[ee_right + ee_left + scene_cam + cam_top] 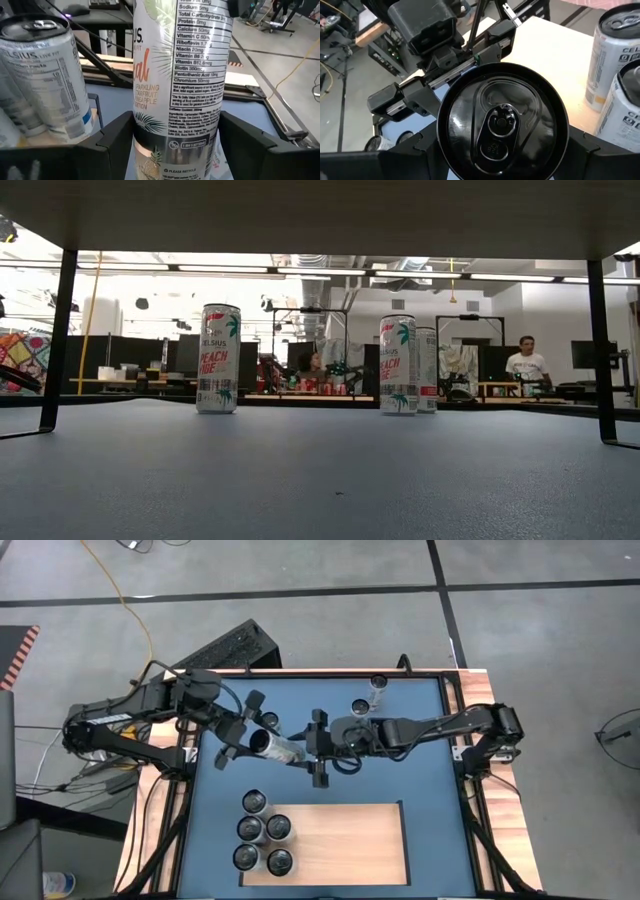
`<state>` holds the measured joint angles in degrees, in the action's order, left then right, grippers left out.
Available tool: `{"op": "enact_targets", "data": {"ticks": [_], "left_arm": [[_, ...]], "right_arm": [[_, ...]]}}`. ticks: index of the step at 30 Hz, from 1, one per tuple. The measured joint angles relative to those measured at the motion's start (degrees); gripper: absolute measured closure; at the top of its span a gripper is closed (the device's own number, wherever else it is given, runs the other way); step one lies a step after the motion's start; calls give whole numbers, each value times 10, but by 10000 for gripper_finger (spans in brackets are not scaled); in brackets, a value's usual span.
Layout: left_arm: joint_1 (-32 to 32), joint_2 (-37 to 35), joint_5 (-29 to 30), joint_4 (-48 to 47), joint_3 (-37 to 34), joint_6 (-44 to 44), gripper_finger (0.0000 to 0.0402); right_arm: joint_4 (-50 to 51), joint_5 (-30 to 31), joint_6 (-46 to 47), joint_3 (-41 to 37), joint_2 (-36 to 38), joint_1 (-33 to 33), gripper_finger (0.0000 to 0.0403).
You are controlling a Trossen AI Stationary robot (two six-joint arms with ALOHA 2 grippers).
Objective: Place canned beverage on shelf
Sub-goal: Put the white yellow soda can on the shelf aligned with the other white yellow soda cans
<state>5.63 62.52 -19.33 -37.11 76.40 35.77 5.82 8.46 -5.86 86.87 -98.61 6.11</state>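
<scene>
A white can with a black lid (277, 747) hangs nearly level over the blue surface, between my two grippers. Its lid end points toward the left arm. My left gripper (240, 730) is shut on the lid end, and the lid fills the left wrist view (502, 125). My right gripper (318, 747) is open around the bottom end, and the printed side shows in the right wrist view (180, 75). The shelf (350, 845), a pale wood panel, lies at the near side and carries several upright cans (262, 832) at its left end. My left gripper has a finger on either side of the can's lid end (444, 150). The can points along the fingers, its lid facing the wrist. The fingers come slanting from the table's far left. The can is clear of the table. My right gripper has the can's side wall near its bottom end (175, 140) between its two open fingers. The fingers lie across the can and come level from the table's right. The can is lifted clear and lies nearly level.
Two more cans (370, 695) stand on the blue surface at the far right. The low view shows three upright cans (218, 358) (398, 365) (425, 370) beyond the dark legs (58, 340). Wooden strips (160, 820) edge the blue surface. The shelf's right part is bare wood.
</scene>
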Motion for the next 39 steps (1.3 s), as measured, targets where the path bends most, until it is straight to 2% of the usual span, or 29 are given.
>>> {"op": "enact_targets", "data": {"ticks": [5, 23, 27, 34, 37, 39], "left_arm": [[0, 4, -20, 4, 0, -8, 167], [0, 23, -29, 20, 0, -15, 167], [1, 23, -28, 20, 0, -22, 167], [0, 23, -28, 21, 0, -26, 167], [0, 23, -25, 22, 0, -32, 166], [-1, 23, -15, 26, 0, -44, 145]], "right_arm": [[-7, -30, -1, 0, 0, -1, 137], [-11, -43, -2, -1, 0, -10, 138], [-13, -44, -1, -1, 0, -12, 156], [-4, -44, 0, 0, 0, -12, 217], [-2, -43, 1, 0, 0, -8, 224], [-3, -43, -1, 0, 0, -7, 224]]}}
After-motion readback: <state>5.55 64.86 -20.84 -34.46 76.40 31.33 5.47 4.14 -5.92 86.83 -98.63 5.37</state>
